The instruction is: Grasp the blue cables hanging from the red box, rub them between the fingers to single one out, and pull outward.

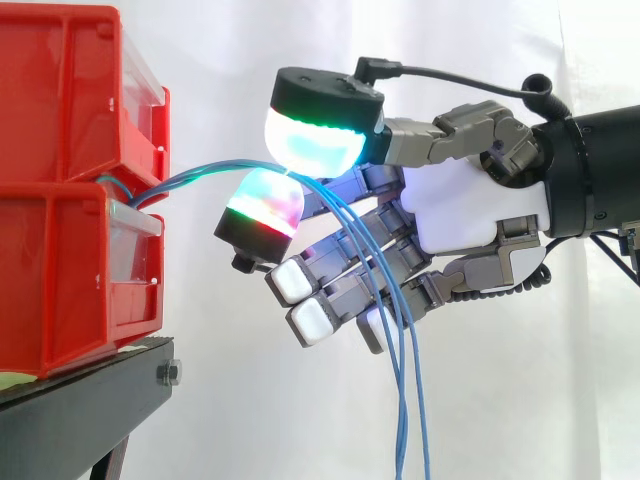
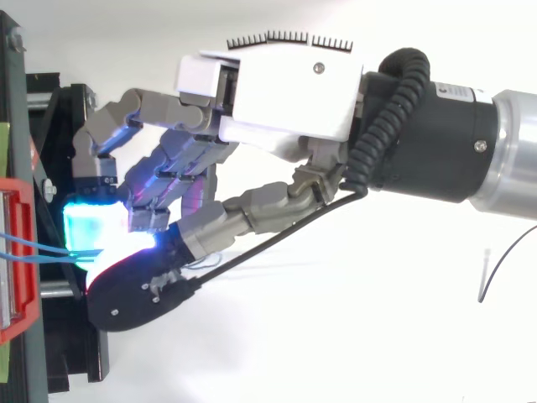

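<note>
Pinching the blue cables [image 1: 200, 172] between 2 opposed pads, the hand [image 1: 470, 210] is closed on them. The thumb pad [image 1: 315, 140], glowing cyan and green, sits on top, and a curled finger pad [image 1: 265, 205], glowing red and green, presses up from below. This thumb-over-finger hold looks chosen for the rubbing step, since soft pads facing each other can roll the strands sideways until 1 separates.

The other fingers are half curled under the palm with white tips and take no part in the pinch. The loose ends of the cables drape across them and hang straight down past the lower edge of the side view.

From the top view the hand [image 2: 285, 101] reaches in level, with the pinch just short of the box front. At least 2 strands [image 2: 25, 249] run from there into the box.

Between pinch and box the cables rise in a gentle arc, so I judge them slack and the outward pull not yet begun.

They leave the red box [image 1: 60, 270] at its front, about where the upper and lower bins meet. Gripping this near the exit keeps the strands bunched together, which suits sorting them.

The box rests on the black stand [image 1: 90, 385].
</note>
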You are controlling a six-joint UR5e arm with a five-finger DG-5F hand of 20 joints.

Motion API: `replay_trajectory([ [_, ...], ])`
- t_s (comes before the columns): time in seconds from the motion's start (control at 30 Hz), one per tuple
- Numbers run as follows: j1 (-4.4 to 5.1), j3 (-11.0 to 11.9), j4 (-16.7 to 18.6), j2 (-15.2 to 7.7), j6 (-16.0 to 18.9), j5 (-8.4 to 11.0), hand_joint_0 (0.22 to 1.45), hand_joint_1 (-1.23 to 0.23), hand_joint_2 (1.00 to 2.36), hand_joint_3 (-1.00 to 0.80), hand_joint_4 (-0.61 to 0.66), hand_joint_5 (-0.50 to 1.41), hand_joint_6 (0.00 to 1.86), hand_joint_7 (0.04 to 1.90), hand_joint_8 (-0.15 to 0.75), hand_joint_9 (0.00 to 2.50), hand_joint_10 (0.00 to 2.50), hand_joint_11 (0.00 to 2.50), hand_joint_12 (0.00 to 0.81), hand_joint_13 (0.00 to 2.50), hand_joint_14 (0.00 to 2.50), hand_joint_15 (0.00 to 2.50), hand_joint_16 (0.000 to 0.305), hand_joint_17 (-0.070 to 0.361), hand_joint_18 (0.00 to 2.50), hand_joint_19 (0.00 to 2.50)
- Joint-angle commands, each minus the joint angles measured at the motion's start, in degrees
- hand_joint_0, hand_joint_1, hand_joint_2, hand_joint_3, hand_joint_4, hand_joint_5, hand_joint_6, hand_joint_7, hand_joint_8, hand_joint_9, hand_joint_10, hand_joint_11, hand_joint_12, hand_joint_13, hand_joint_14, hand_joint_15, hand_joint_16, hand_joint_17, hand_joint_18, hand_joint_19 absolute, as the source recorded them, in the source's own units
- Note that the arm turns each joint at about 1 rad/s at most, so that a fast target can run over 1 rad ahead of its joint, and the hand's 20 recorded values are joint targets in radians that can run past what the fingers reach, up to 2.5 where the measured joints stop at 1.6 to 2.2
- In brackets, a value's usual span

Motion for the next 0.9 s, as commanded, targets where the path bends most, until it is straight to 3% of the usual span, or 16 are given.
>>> replay_trajectory([
  [0.0, -0.09, 0.0, 0.0, 0.2, 0.0, 0.00, 0.61, -0.75, 1.01, -0.30, 0.13, -0.18, 0.87, 1.07, 0.374, 0.88, 0.01, 0.70, 0.418, 0.92, 0.02, 0.58, 0.058, 0.131, 1.02, 0.68],
  [0.53, -0.09, 0.0, -0.5, 0.2, 0.0, 0.00, 0.58, -0.56, 1.01, -0.20, 0.15, -0.15, 0.81, 1.10, 0.386, 0.92, 0.01, 0.61, 0.462, 0.98, 0.02, 0.57, 0.067, 0.151, 1.10, 0.71],
  [0.87, -0.09, 0.1, -0.5, 0.2, 0.0, 0.00, 0.55, -0.65, 1.01, -0.26, 0.20, -0.15, 0.81, 1.09, 0.387, 0.90, 0.01, 0.63, 0.462, 0.96, 0.02, 0.58, 0.066, 0.149, 1.08, 0.72],
])
